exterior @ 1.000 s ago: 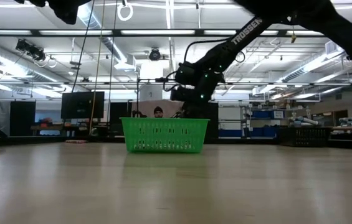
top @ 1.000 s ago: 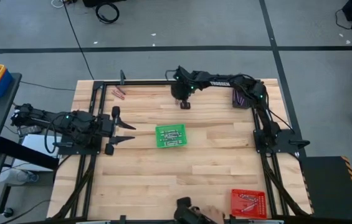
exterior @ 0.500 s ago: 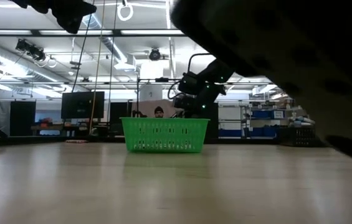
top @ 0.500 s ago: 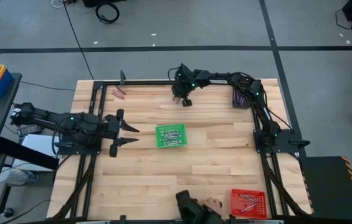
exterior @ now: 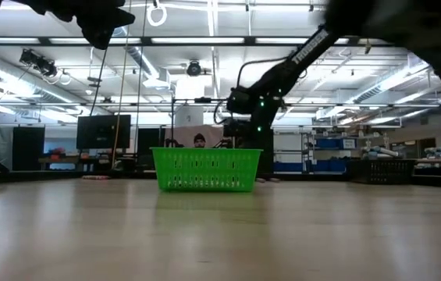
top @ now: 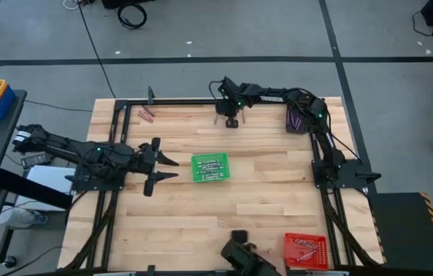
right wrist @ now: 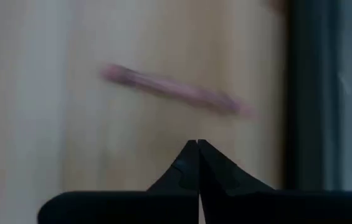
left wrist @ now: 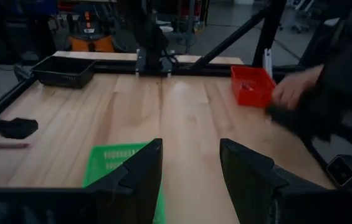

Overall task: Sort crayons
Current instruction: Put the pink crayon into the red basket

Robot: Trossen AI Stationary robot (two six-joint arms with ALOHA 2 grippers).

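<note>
Reddish-pink crayons (top: 146, 115) lie on the wood at the table's far left. One blurred pink crayon (right wrist: 176, 90) lies just beyond my right gripper's (top: 231, 121) shut fingertips (right wrist: 188, 163), near the far frame rail. My right gripper hangs over the far middle of the table and touches nothing. More crayons lie inside the green tray (top: 210, 167) and the red tray (top: 305, 250). My left gripper (top: 162, 167) is open and empty. It points level at the green tray (left wrist: 116, 163) from the table's left side.
A dark tray (top: 296, 119) stands at the far right. The red tray (left wrist: 252, 84) sits at the near right corner, with a person's hand (left wrist: 294, 87) and a dark object (top: 243, 257) beside it at the near edge. A black frame (top: 170, 100) runs round the table.
My left gripper has moved toward the table's right, closer to the green tray, and has stayed open. My right gripper has drifted toward the far edge and has stayed shut. At the near edge, the person's hand and the dark object have shifted.
</note>
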